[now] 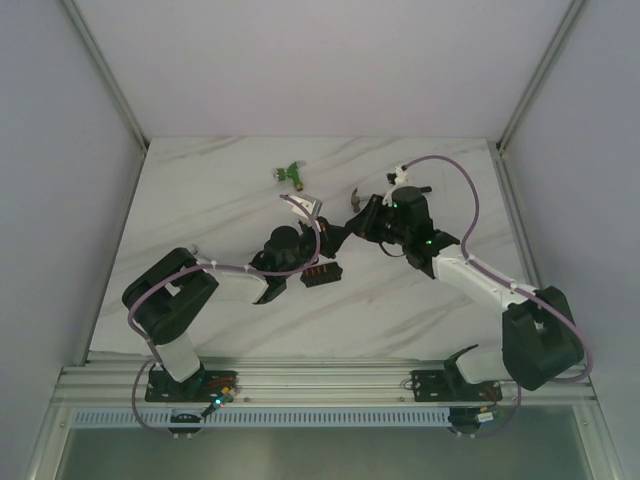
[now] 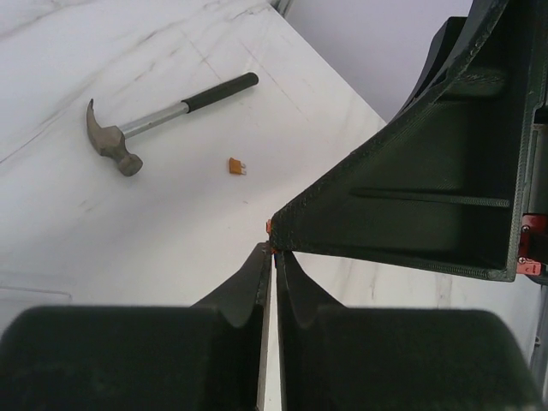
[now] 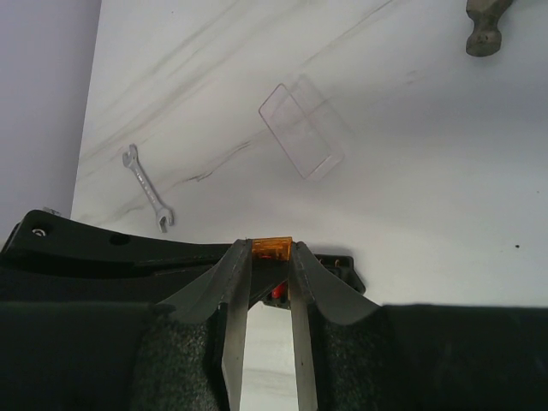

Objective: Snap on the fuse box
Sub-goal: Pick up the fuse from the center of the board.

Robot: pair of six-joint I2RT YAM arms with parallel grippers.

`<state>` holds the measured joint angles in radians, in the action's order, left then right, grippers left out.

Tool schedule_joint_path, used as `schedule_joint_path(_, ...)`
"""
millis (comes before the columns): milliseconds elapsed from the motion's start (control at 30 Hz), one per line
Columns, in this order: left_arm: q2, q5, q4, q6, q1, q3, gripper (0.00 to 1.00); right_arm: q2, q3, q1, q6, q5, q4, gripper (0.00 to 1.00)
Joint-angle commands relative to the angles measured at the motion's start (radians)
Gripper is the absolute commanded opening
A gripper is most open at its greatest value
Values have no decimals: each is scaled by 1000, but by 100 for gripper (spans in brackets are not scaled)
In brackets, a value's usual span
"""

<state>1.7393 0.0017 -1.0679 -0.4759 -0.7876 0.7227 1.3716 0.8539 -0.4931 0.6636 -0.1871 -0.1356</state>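
Observation:
The fuse box point(image 1: 322, 272), a small black block with red-orange fuses, lies on the table just below both grippers. In the right wrist view it point(image 3: 341, 267) peeks out behind my fingers. My right gripper point(image 3: 271, 257) is shut on a small orange fuse point(image 3: 271, 247) held at its tips. My left gripper point(image 2: 275, 250) is shut, its tips meeting right under the right gripper's black finger point(image 2: 428, 188), beside an orange sliver point(image 2: 269, 227). Whether the left tips pinch anything is hidden. From above, the left gripper point(image 1: 335, 242) and right gripper point(image 1: 352, 232) meet tip to tip.
A hammer point(image 2: 154, 120) lies beyond the grippers, with a loose orange fuse point(image 2: 237, 166) near it. A clear plastic lid point(image 3: 301, 130) and a small wrench point(image 3: 147, 188) rest on the marble top. A green object point(image 1: 290, 176) sits farther back.

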Motion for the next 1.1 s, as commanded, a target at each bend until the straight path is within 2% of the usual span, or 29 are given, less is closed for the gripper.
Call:
schedule_joint_path(0,1,4,-8,22,-6,24,9,-23,-24,-12,21,-21,-53,19)
schedule_joint_path(300,-16,15,8,48,-5,13,0,-45,-46,-12,33,-25,-67,22)
schedule_joint_path(433,-25,29,23,64,-6,13,0,-66,-52,-11,18,-18,-67,28)
schedule_joint_path(533,-39,69,47,92,-2,11,0,-104,-45,3,-56,-22,-66,33)
schedule_joint_path(600,-51,134,68,107,13,8,0,-124,-28,27,-155,-75,-51,38)
schedule_joint_path(667,-66,230,91,122,35,8,0,-133,10,58,-289,-192,-5,43)
schedule_joint_path(767,-101,362,121,145,66,2,0,-133,69,96,-482,-358,117,45)
schedule_joint_path(933,-174,526,179,190,104,-14,0,-154,101,134,-650,-593,194,46)
schedule_joint_path(1067,-223,649,213,209,126,-23,0,-169,121,144,-758,-697,267,46)
